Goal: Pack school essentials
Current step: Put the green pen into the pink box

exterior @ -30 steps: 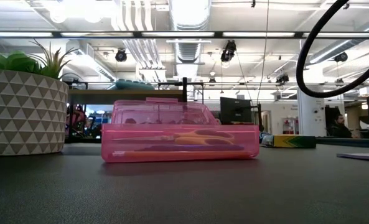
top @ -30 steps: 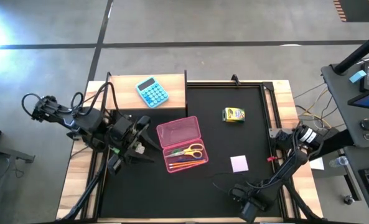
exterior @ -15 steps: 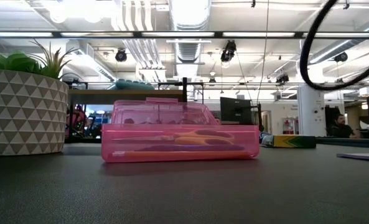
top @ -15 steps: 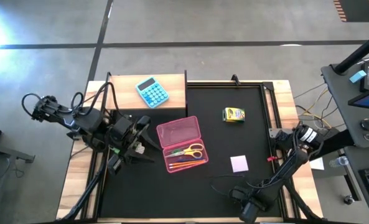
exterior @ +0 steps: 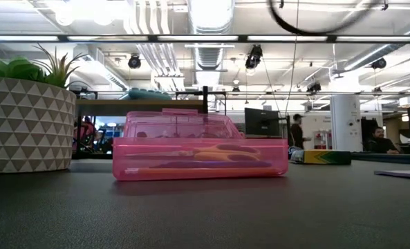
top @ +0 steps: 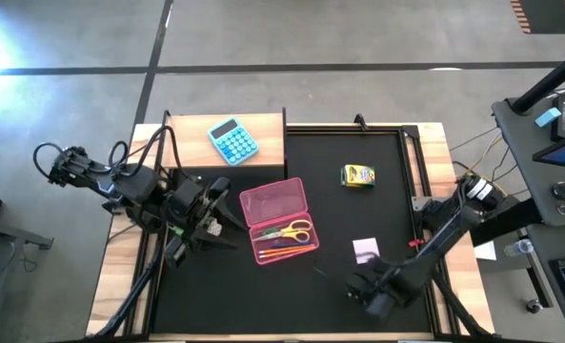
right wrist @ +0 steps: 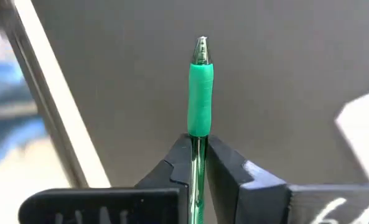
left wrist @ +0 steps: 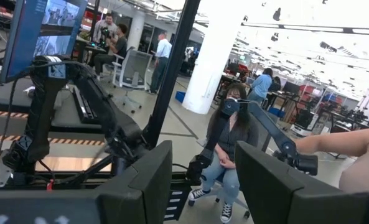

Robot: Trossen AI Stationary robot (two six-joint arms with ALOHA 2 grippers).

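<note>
My right gripper (right wrist: 196, 146) is shut on a green pen (right wrist: 200, 87) above the black mat, near the table's near right corner (top: 370, 283). Just beyond it the white note pad (top: 366, 250) lies flat on the mat. The open pink pencil case (top: 277, 221) rests on the mat at mid-table, with yellow-handled scissors and orange pencils in its tray. The yellow crayon box (top: 357, 175) lies at the far right. My left gripper (top: 227, 219) waits beside the case's left end, its fingers apart (left wrist: 203, 180) with nothing between them. My right gripper pinches the pen's clear barrel (right wrist: 195, 142) between its two fingers, just behind the green grip sleeve. The pen runs along the fingers, and its sleeve and tip (right wrist: 201, 45) stick out past the fingertips. The fingers slant down toward the mat. The pen is clear of the mat.
A light-blue calculator (top: 232, 141) lies on a wooden box at the far left. A potted plant (exterior: 25, 117) stands at the left in the low view. The mat's metal frame edge (right wrist: 44, 112) runs close to the right gripper.
My right gripper has risen from the mat's near edge and moved toward the far edge, closer to the note pad, tipping as it went. Its cable loop has swung up to the top edge of the low view.
</note>
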